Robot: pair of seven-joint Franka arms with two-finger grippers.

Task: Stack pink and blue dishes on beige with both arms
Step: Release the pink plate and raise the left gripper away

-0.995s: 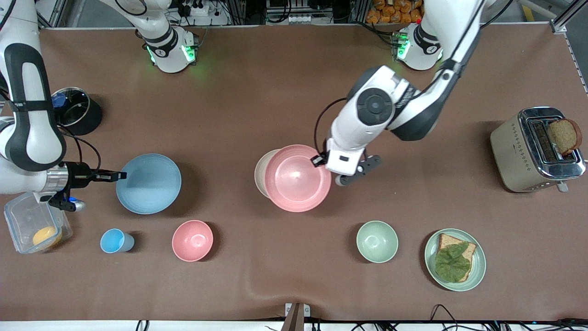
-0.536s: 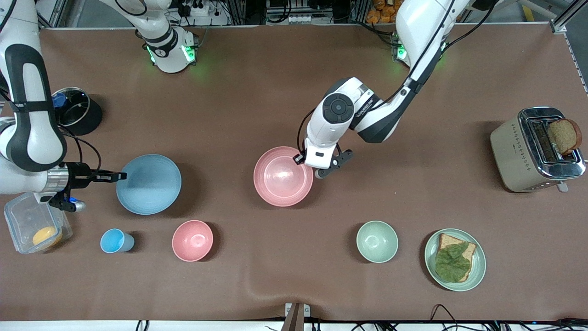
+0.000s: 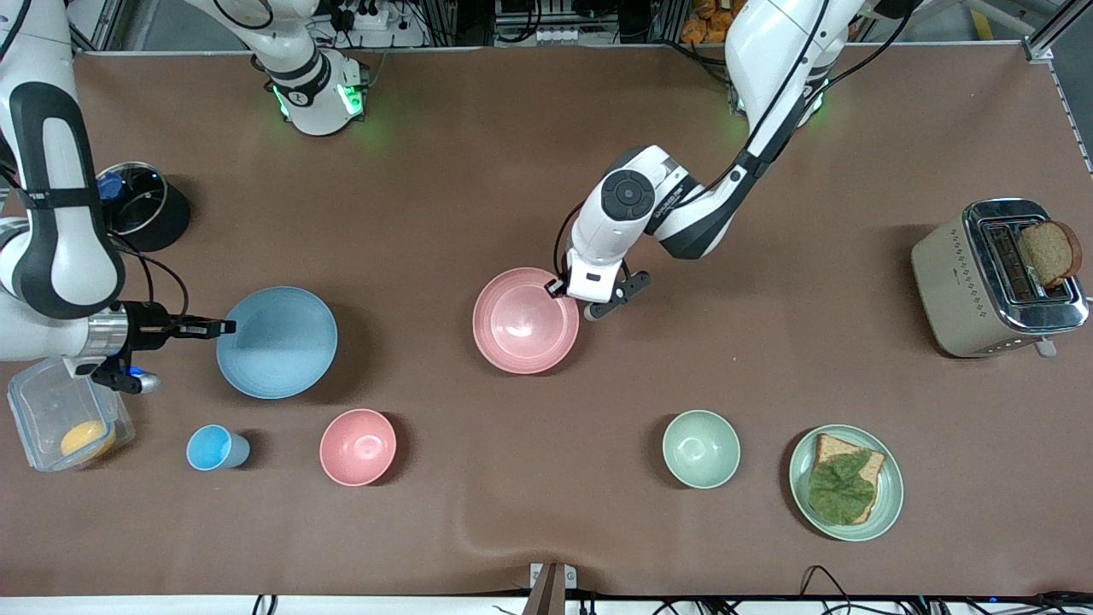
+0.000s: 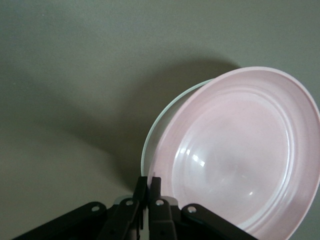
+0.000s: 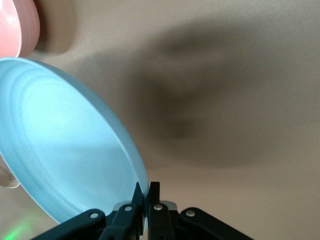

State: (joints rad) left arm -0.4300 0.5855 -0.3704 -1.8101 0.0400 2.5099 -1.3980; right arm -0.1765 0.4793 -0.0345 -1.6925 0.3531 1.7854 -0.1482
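Observation:
The pink plate [image 3: 526,320] sits mid-table over the beige plate, which it hides in the front view. In the left wrist view only a pale strip of the beige plate's rim [image 4: 152,137] shows under the slightly tilted pink plate [image 4: 240,155]. My left gripper [image 3: 559,289] [image 4: 148,180] is shut on the pink plate's rim at the edge toward the robots' bases. The blue plate [image 3: 276,342] [image 5: 65,150] is toward the right arm's end. My right gripper [image 3: 224,325] [image 5: 146,186] is shut on its rim and waits there.
Nearer the front camera stand a blue cup [image 3: 209,448], a pink bowl [image 3: 358,447], a green bowl [image 3: 701,448] and a green plate [image 3: 888,504] with bread and a leaf. A toaster [image 3: 995,278] is at the left arm's end; a clear container [image 3: 64,423] and a lidded pot [image 3: 137,205] at the right arm's.
My left gripper has carried the pink plate toward the right arm's end and lower, so it now covers the beige plate. The right arm and blue plate have not moved.

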